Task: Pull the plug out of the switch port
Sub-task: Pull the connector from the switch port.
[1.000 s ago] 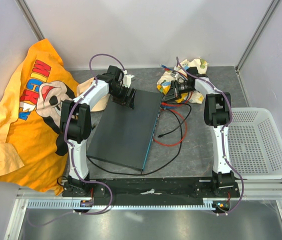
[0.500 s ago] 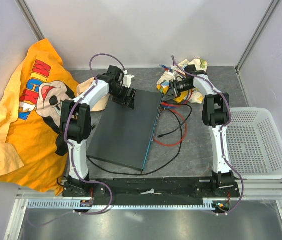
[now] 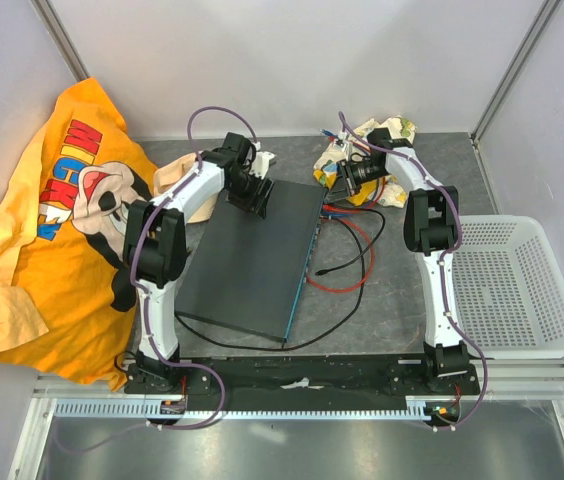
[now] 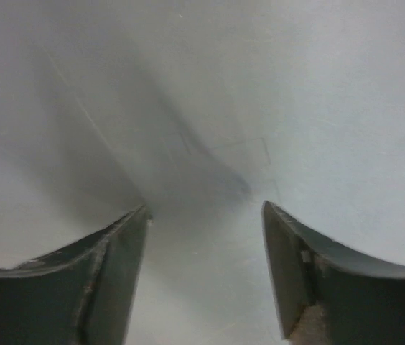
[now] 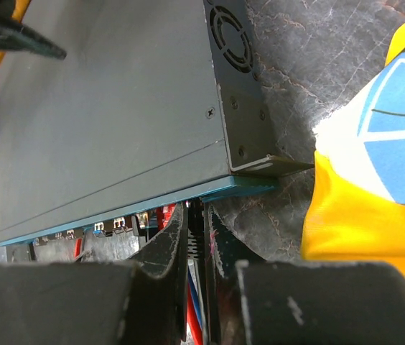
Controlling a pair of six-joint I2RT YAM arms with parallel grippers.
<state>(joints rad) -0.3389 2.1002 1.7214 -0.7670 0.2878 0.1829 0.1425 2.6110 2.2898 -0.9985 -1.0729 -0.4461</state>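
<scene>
Pinching the likely stiff plug (image 5: 199, 228) at the rigid switch's (image 5: 116, 108) teal edge, right gripper (image 5: 197, 213) narrow, left gripper (image 4: 204, 208) splayed wide.

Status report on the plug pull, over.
Left gripper open over switch top. Right gripper pinched on a cable at the teal port edge. Plug itself hidden. Loose red lead beside switch.

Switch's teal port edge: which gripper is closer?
Right. The right gripper is at the far end of the teal edge, closed around cables; the left gripper is open over the opposite far corner of the switch.
</scene>
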